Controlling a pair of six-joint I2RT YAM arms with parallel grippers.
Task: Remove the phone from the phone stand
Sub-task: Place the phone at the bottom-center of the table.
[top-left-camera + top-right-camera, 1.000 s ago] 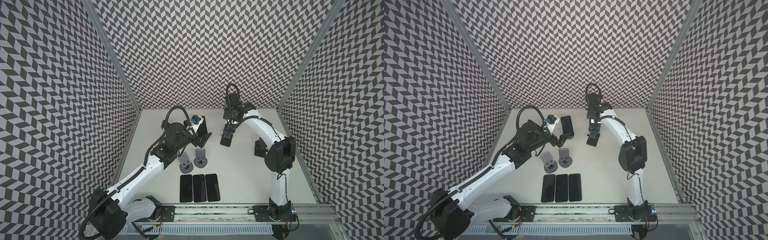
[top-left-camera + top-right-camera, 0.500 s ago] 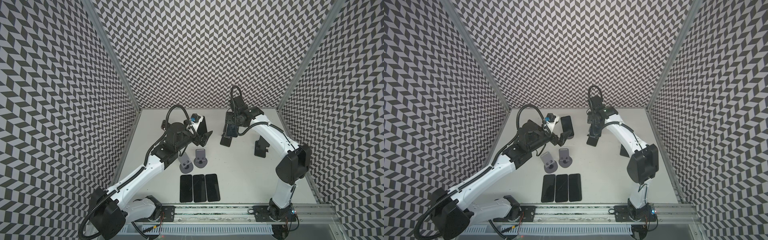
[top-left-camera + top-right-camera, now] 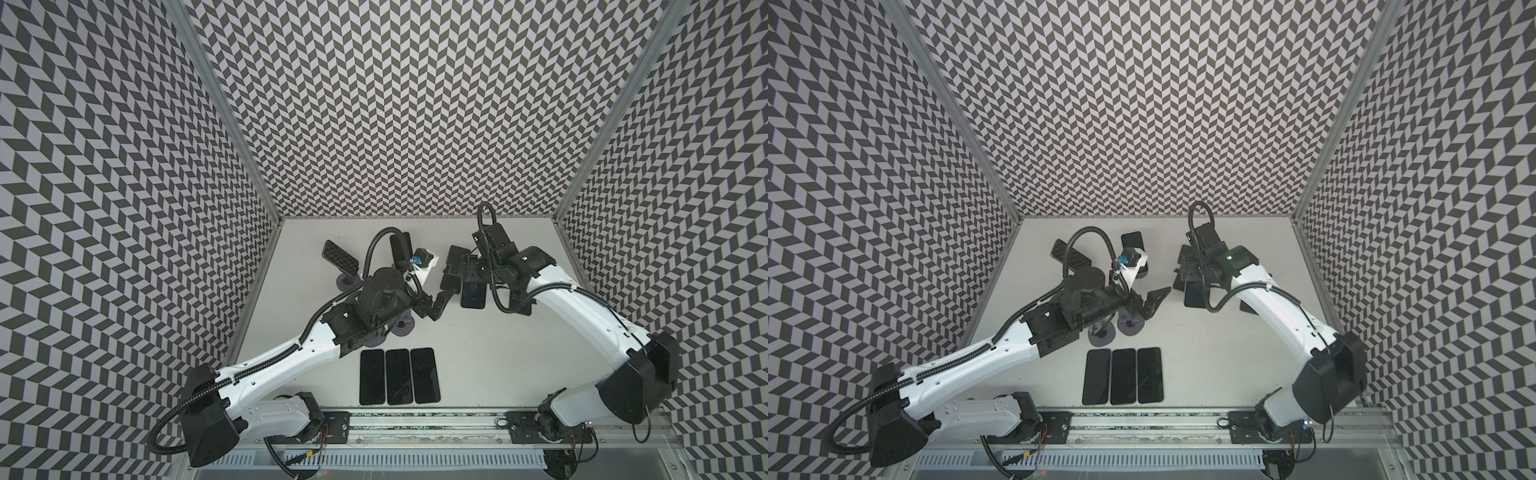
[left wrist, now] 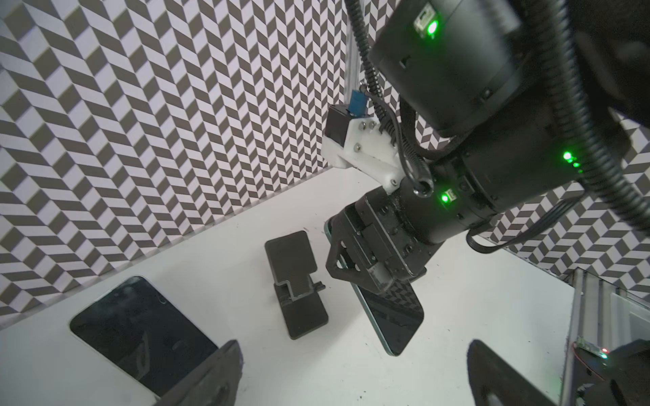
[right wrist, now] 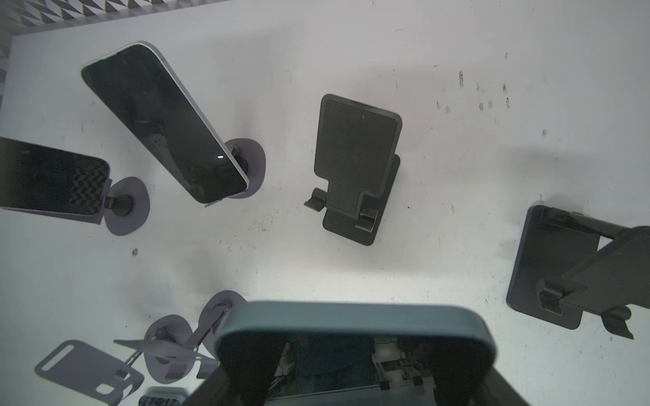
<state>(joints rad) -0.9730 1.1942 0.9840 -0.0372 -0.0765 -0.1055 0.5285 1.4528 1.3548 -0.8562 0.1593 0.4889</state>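
My right gripper (image 3: 467,274) is shut on a dark phone with a teal edge (image 3: 473,295), which hangs above the table. In the right wrist view the phone (image 5: 351,316) sits across the gripper (image 5: 351,355). The black phone stand (image 3: 451,262) stands bare just beside it; it also shows in the wrist views (image 5: 355,165) (image 4: 295,281). My left gripper (image 3: 432,305) is open and holds nothing, a short way left of the phone (image 4: 394,316). Its fingers (image 4: 211,372) frame table and the end of the held phone.
Three phones (image 3: 399,376) lie flat side by side near the front. Two phones (image 5: 165,123) (image 5: 52,175) rest on grey round-based stands at the back left. Two bare grey stands (image 3: 405,322) sit under my left arm. A second black stand (image 5: 552,267) is by the right arm.
The right arm has swung its elbow outward and carried the phone a little forward, clear of the black stand. My left gripper has moved forward and right, still open.
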